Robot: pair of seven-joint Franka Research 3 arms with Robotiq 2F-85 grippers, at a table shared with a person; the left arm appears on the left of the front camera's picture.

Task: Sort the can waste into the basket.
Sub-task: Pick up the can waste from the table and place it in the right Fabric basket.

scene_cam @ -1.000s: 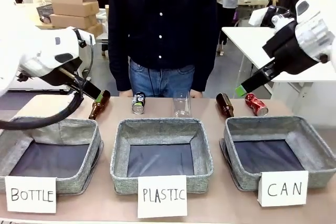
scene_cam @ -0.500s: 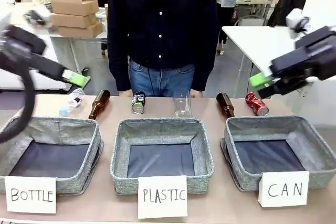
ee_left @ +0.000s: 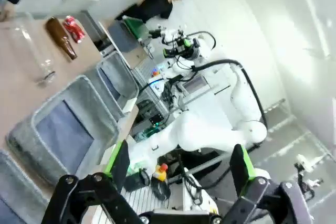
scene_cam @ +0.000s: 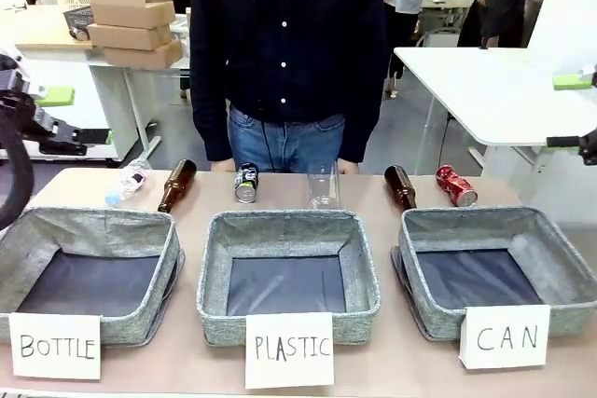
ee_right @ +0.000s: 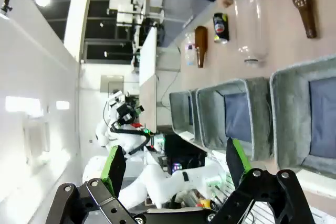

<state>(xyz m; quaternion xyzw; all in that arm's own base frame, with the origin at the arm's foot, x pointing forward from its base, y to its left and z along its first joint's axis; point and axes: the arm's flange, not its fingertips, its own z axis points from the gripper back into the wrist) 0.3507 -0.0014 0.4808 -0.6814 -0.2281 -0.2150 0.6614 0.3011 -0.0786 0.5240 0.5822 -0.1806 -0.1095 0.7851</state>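
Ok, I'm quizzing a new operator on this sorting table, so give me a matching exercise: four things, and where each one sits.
1 red can
2 dark can
3 clear bottle
4 CAN basket

a right end of the basket row
b on its side beyond the PLASTIC basket
c beyond the CAN basket's far wall
d beyond the PLASTIC basket's far left corner

Pairs: 1-c, 2-d, 3-b, 4-a

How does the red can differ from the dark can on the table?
The red can is red and looks crushed; the dark can is black and silver and seems undented. The red can lies behind the CAN basket, the dark can behind the PLASTIC basket. Both rest on the table, outside every basket.
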